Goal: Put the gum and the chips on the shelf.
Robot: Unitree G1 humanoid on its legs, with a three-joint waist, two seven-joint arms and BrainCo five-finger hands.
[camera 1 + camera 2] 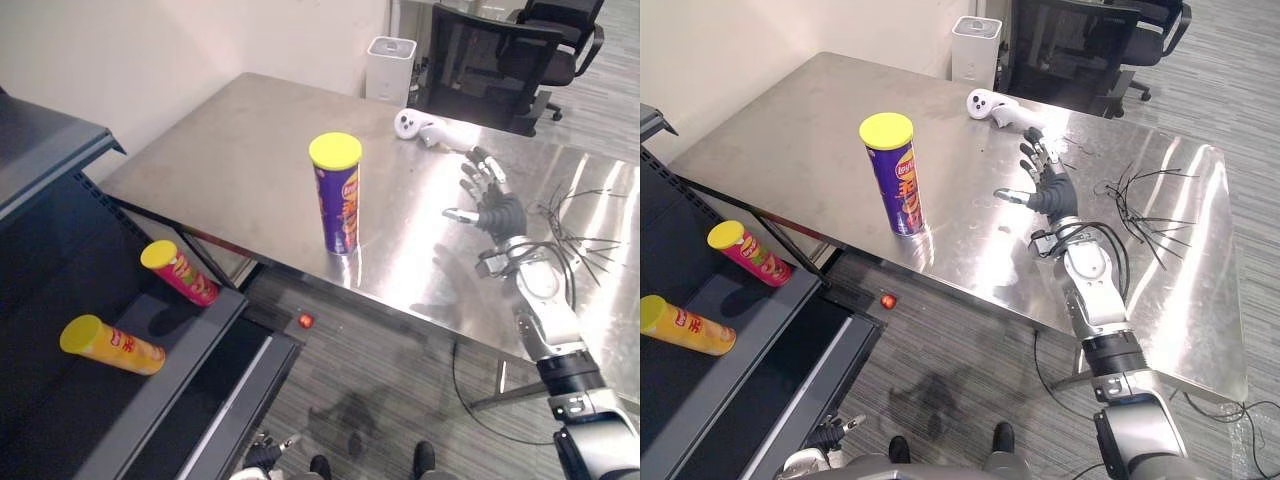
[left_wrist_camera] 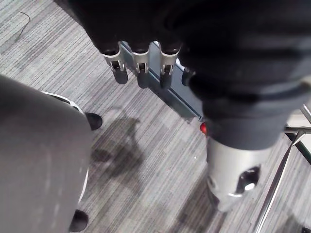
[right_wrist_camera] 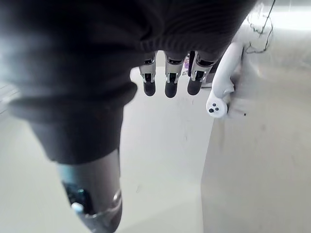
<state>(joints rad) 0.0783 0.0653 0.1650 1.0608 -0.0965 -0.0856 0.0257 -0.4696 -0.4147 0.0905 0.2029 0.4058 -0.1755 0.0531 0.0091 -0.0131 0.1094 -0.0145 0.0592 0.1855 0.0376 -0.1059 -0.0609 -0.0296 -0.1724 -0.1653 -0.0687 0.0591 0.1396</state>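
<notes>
A purple chips can (image 1: 338, 195) with a yellow lid stands upright near the front edge of the steel table (image 1: 230, 140). Two more chips cans stand on the dark shelf (image 1: 170, 375) at the left: a red one (image 1: 180, 272) and a yellow one (image 1: 110, 345). My right hand (image 1: 497, 210) hovers over the table to the right of the purple can, open with spread fingers and well apart from it. My left hand (image 1: 262, 457) hangs low over the floor beside the shelf; its fingers (image 2: 138, 73) are straight and hold nothing.
A white controller (image 1: 415, 125) lies on the table beyond my right hand. Thin black wires (image 1: 585, 225) are scattered at the table's right. A black office chair (image 1: 500, 60) and a white bin (image 1: 390, 68) stand behind the table. A small red object (image 1: 306, 321) lies on the floor.
</notes>
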